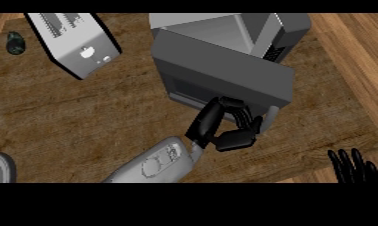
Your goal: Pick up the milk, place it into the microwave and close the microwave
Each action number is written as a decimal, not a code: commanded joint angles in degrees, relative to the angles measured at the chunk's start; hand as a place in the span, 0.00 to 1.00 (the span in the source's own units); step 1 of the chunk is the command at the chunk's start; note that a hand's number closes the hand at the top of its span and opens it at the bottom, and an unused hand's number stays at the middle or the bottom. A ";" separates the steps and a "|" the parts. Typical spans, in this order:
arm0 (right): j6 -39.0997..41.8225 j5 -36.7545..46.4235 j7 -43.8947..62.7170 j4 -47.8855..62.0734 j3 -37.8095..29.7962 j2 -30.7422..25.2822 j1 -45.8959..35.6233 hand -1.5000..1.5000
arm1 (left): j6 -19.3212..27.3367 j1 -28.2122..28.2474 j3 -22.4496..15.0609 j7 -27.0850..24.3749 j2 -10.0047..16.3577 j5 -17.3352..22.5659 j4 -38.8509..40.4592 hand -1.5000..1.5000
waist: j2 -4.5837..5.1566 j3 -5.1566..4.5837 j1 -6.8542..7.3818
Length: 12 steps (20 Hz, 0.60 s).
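Touching microwave door (221, 70) — left robot hand (235, 137)

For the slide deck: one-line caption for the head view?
Left hand at the partly open microwave door, right hand resting open at lower right, toaster at upper left.

The grey box-shaped microwave (291, 27) stands on the brown wooden desk (88, 115), its flat grey door (221, 67) angled across its front. Left of the microwave lies the silver slotted toaster (77, 45); farther left, a small dark oval object (15, 43). The black left hand (235, 137) sits before the door.
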 commanded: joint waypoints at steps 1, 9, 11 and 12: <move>3.00 -1.46 0.70 -3.08 1.08 -1.59 0.68 0.00 | 3.55 -4.60 2.80 -2.29 -0.50 3.83 2.65 1.00 | 0.36 -0.04 -1.78; 3.55 -3.73 3.22 -6.65 2.05 -3.19 1.82 0.00 | 3.71 -8.77 5.50 -5.94 -0.51 11.33 6.31 1.00 | 1.39 -0.05 -4.92; 3.99 -4.88 2.83 -7.24 1.42 -3.55 1.86 0.00 | 3.45 -10.12 6.62 -6.79 -0.51 12.50 8.11 1.00 | 1.44 0.05 -5.18; 3.46 -4.70 3.68 -8.02 1.40 -3.86 1.52 0.00 | 3.32 -10.83 6.91 -6.50 -0.51 13.35 8.65 1.00 | 1.73 -0.04 -5.65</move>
